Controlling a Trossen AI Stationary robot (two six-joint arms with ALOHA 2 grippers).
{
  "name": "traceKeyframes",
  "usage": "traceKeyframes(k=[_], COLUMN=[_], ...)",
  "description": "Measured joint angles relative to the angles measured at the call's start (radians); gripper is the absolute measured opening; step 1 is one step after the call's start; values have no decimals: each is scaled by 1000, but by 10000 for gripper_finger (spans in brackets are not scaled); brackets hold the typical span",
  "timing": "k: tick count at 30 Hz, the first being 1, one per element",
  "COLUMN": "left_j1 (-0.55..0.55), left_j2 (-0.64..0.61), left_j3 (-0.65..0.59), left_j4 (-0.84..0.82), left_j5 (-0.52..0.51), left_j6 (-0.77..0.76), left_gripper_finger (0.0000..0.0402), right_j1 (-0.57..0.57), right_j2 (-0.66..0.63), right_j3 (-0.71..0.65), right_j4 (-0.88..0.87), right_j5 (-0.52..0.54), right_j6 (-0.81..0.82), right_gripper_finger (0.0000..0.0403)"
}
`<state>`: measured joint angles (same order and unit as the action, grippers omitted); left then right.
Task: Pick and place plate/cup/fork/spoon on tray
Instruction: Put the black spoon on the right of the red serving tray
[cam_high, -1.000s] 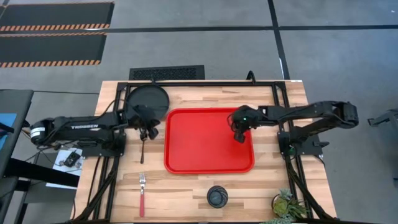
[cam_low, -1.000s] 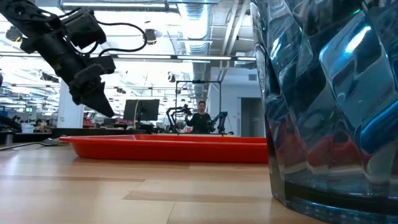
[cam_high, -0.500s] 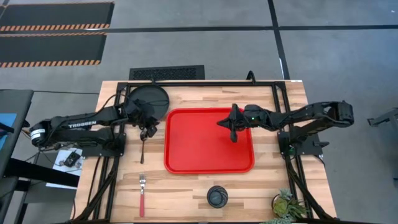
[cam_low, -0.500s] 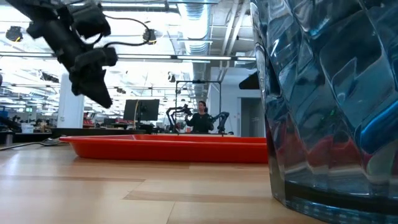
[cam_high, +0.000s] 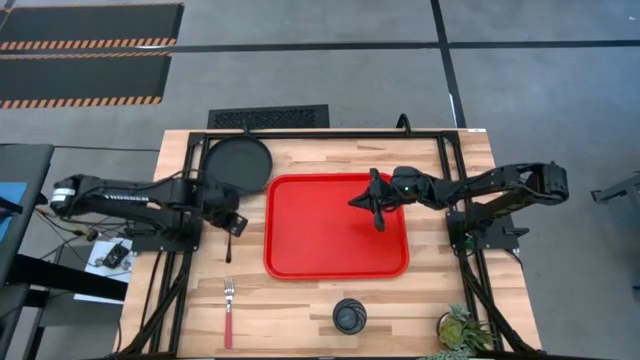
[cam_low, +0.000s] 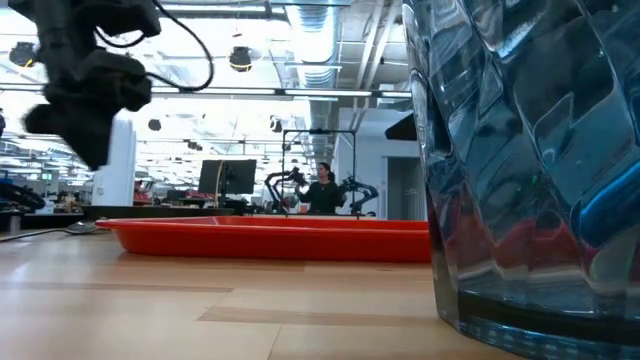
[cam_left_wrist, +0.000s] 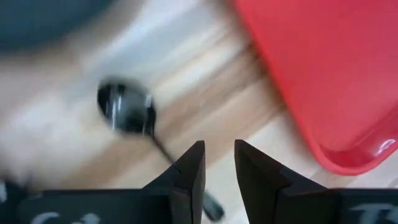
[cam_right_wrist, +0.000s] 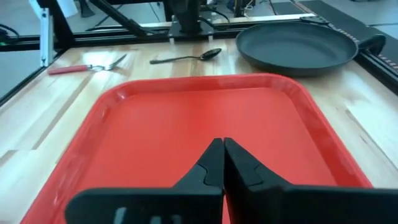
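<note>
The all-dark spoon (cam_high: 228, 250) lies on the wood left of the red tray (cam_high: 300, 255), with its bowl (cam_left_wrist: 126, 109) toward the far edge. My left gripper (cam_high: 233, 222) hovers over the spoon, its fingers (cam_left_wrist: 219, 177) a narrow gap apart. The spoon's handle (cam_left_wrist: 163, 148) runs under one finger, and its end shows between the two. My right gripper (cam_high: 378, 214) is shut (cam_right_wrist: 222, 163) and empty above the tray's right half. The black plate (cam_high: 238, 163) rests flat on the table at the far left. The fork (cam_high: 228, 312) and the cup (cam_high: 349, 316) lie on the table near its near edge.
A small green plant (cam_high: 457, 330) stands at the near right corner. The cup (cam_low: 530, 170) fills the right of the low view, in front of the tray's rim (cam_low: 270, 238). A person shows far off in the room behind the table.
My left gripper has drawn back from beside the plate toward the table's near edge and a little left, and now stands over the spoon's handle. The spoon stays on the table. My right gripper has shifted slightly toward the table's left over the tray and turned about.
</note>
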<state>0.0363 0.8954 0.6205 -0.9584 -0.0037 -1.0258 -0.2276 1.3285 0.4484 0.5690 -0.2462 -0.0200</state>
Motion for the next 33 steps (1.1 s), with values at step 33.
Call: traceKeyframes(k=[33], left_j1=[-137], left_j2=[263], left_j3=[-147], left_j4=[157], left_j5=[-46], left_j6=[-398], left_gripper_finger=[196], right_j1=[31], right_j2=[-1], right_j3=[1], right_j4=[10], right_j5=[-19], right_j6=[-31], right_gripper_finger=[14])
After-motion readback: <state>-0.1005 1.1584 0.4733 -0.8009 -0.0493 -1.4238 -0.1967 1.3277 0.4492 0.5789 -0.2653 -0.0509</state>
